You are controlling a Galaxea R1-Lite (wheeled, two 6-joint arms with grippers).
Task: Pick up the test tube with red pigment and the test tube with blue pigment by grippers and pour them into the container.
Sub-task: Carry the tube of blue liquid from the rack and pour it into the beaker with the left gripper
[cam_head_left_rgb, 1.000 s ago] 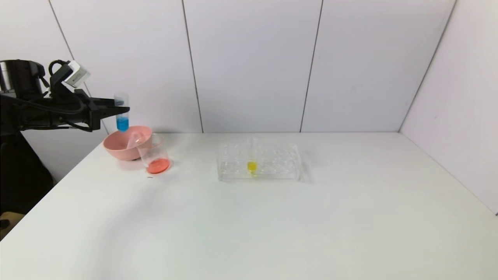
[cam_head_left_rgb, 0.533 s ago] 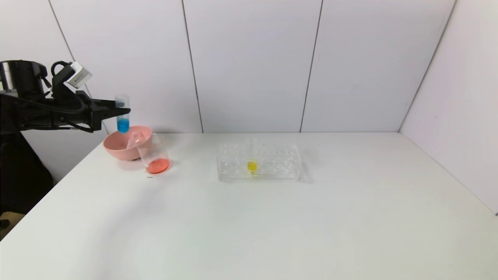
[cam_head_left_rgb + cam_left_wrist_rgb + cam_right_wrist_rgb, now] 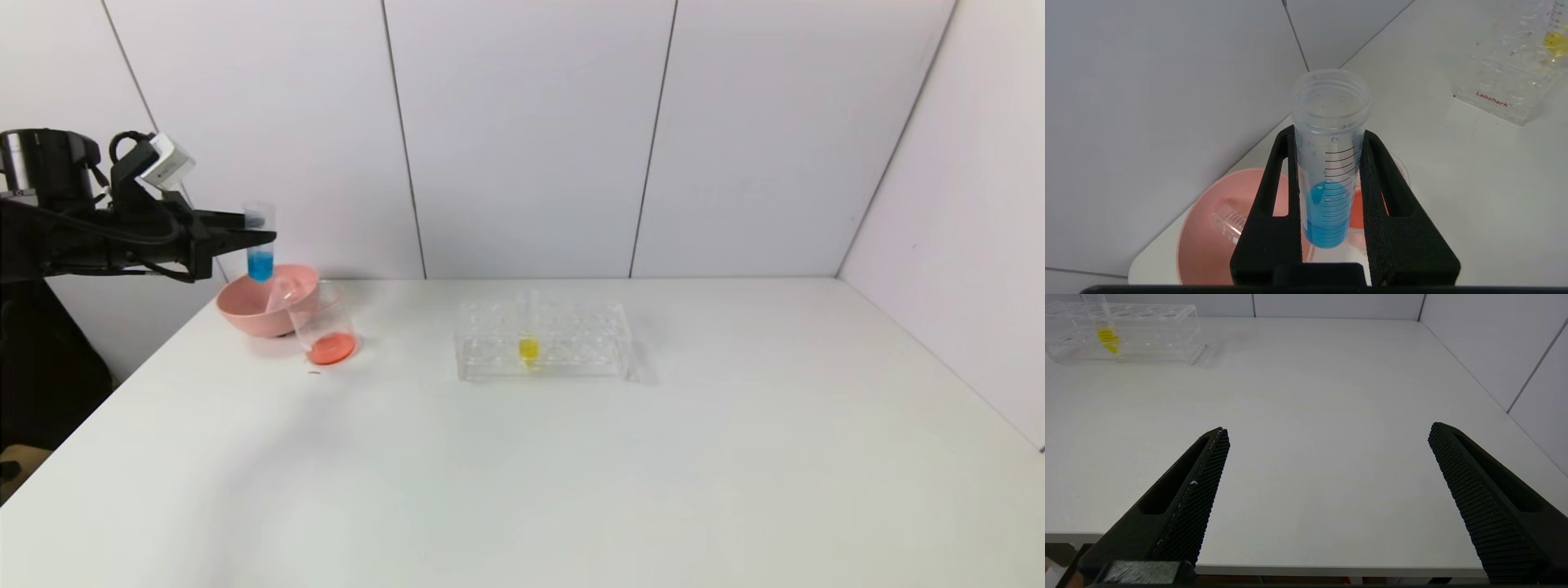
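1. The left gripper [image 3: 260,227] hangs above the far-left corner of the table [image 3: 522,474], reaching in from the left, its jaws clamped on the test tube with blue pigment [image 3: 260,243].
2. In the left wrist view the two black fingers [image 3: 1274,196] press the tube's [image 3: 1329,163] sides from both flanks; the tube stands upright, open mouth up, with blue liquid filling only its lower part.
3. The tube's bottom hangs just over the pink bowl [image 3: 245,314], clear of the rim.
4. An empty clear tube [image 3: 282,292] leans inside the pink bowl, tilted against its wall.
5. The container [image 3: 324,327], a clear beaker, stands on the table touching the bowl's right, nearer side; a shallow layer of red-orange liquid [image 3: 332,349] covers its bottom.
6. Toward the table's middle, well to the right of the beaker, sits a clear tube rack [image 3: 571,343] holding one upright tube with yellow liquid [image 3: 529,347].
7. The right gripper [image 3: 1327,457] is outside the head view; its own wrist view shows it low at the near edge of the table, jaws spread wide apart with nothing between them, and the rack [image 3: 1147,339] far off to the left.
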